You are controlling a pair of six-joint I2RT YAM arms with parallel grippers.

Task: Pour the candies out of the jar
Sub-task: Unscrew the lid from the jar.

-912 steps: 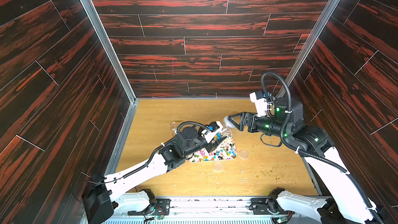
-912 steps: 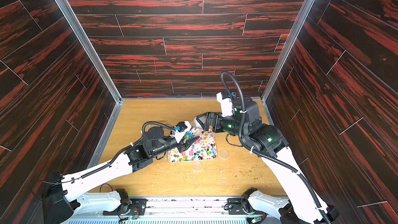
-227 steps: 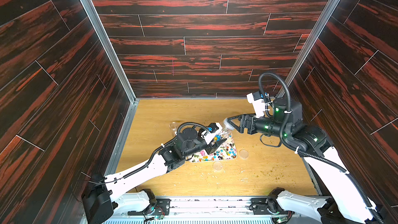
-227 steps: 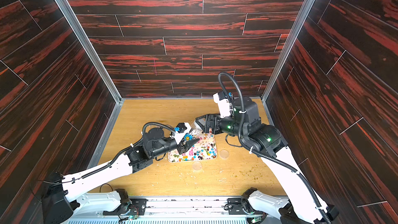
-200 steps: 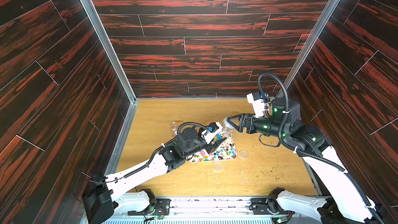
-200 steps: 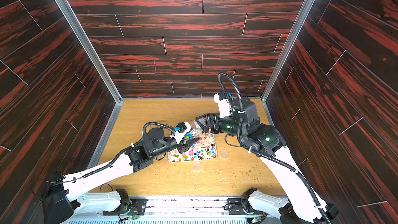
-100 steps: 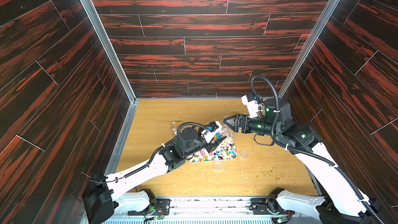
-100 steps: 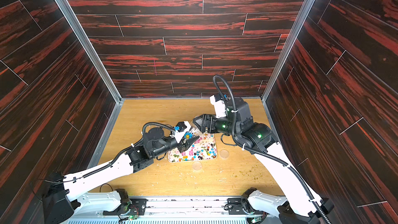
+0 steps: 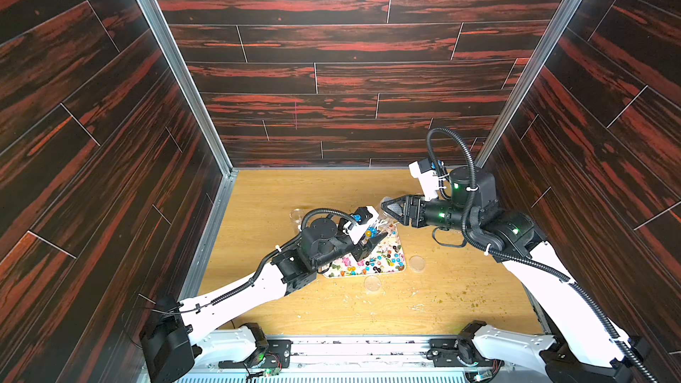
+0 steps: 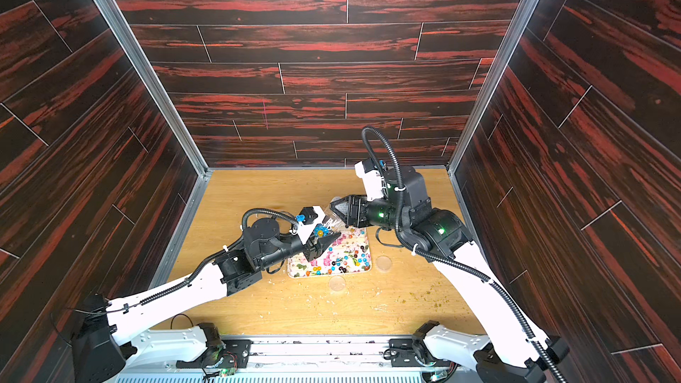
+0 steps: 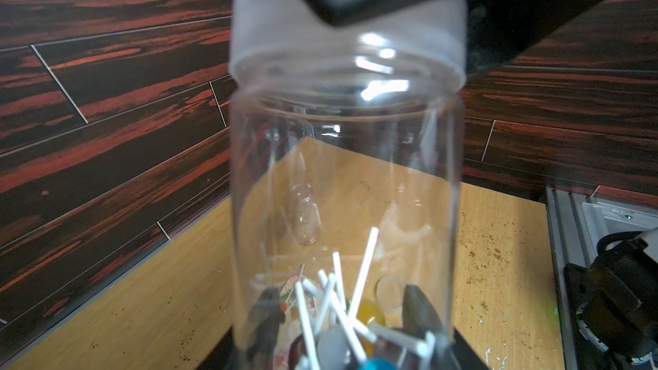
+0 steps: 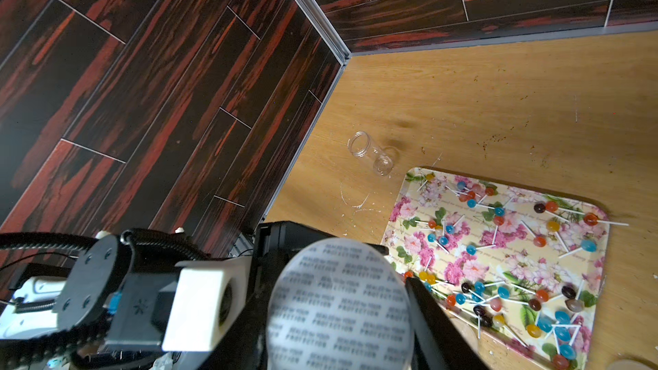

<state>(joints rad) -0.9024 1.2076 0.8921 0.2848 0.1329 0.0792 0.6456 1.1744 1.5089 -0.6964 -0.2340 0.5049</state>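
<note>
My left gripper (image 9: 374, 238) (image 10: 326, 239) (image 11: 341, 311) is shut on a clear jar (image 9: 379, 222) (image 10: 324, 226) (image 11: 341, 172), held tilted over the flowered tray (image 9: 400, 248) (image 10: 365, 246) (image 12: 601, 243). A few candies (image 11: 370, 309) on white sticks lie at the jar's bottom. Many more candies (image 9: 372, 263) (image 12: 498, 222) lie spread on the tray. A translucent lid (image 9: 386, 202) (image 10: 333, 202) (image 11: 270, 30) (image 12: 338, 307) caps the jar. My right gripper (image 9: 385, 208) (image 10: 333, 208) (image 12: 338, 315) is shut on that lid, with one finger (image 12: 427, 315) pressed against its edge.
An empty clear jar (image 9: 296, 215) (image 12: 374, 154) stands on the wooden table to the left of the tray, near the left wall. Two loose lids (image 9: 416, 263) (image 9: 372, 283) lie in front of the tray. Crumbs dot the table at the front right. Walls close in three sides.
My right arm has moved left onto the jar's lid and its jaws have narrowed around it. The left arm has held the jar still.
</note>
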